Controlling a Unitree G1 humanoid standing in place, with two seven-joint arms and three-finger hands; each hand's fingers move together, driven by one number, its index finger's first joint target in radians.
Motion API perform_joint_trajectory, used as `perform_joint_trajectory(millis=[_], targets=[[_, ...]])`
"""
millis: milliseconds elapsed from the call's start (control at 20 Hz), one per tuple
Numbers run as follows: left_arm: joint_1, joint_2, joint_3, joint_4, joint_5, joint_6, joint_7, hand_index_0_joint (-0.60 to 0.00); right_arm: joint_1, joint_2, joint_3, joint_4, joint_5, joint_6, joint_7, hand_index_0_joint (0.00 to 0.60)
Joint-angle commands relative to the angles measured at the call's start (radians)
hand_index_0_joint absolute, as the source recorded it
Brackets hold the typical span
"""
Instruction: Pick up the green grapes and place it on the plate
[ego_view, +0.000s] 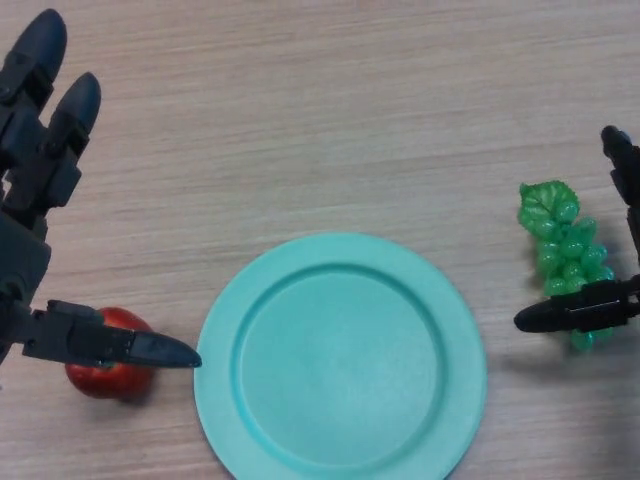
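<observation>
A bunch of green grapes (566, 250) with a green leaf lies on the wooden table at the right, apart from the plate. A round turquoise plate (341, 358) sits at the bottom centre with nothing on it. My right hand (625, 190) shows at the right edge, open around the grapes: its thumb (575, 313) crosses the bunch's near end and a finger stands by the far side. My left hand (40, 140) is open at the left, fingers straight, thumb pointing toward the plate.
A red apple (108, 372) lies on the table left of the plate, partly under my left thumb. The light wooden table (330, 110) stretches across the whole view.
</observation>
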Motion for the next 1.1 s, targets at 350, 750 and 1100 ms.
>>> perform_joint_trajectory(millis=[350, 750, 1100], targets=[[0.008, 0.009, 0.074, -0.065, -0.030, -0.144, 0.000, 0.000, -0.055, -0.084, -0.002, 0.091, -0.246, -0.216, 0.018, 0.550], [0.033, -0.005, 0.090, -0.080, -0.034, -0.159, -0.001, 0.000, -0.031, -0.068, -0.005, -0.010, -0.355, -0.225, 0.151, 0.600], [0.024, 0.002, 0.119, -0.070, -0.071, -0.144, 0.005, 0.000, -0.086, -0.005, 0.055, -0.311, -0.281, -0.078, 0.304, 0.600]])
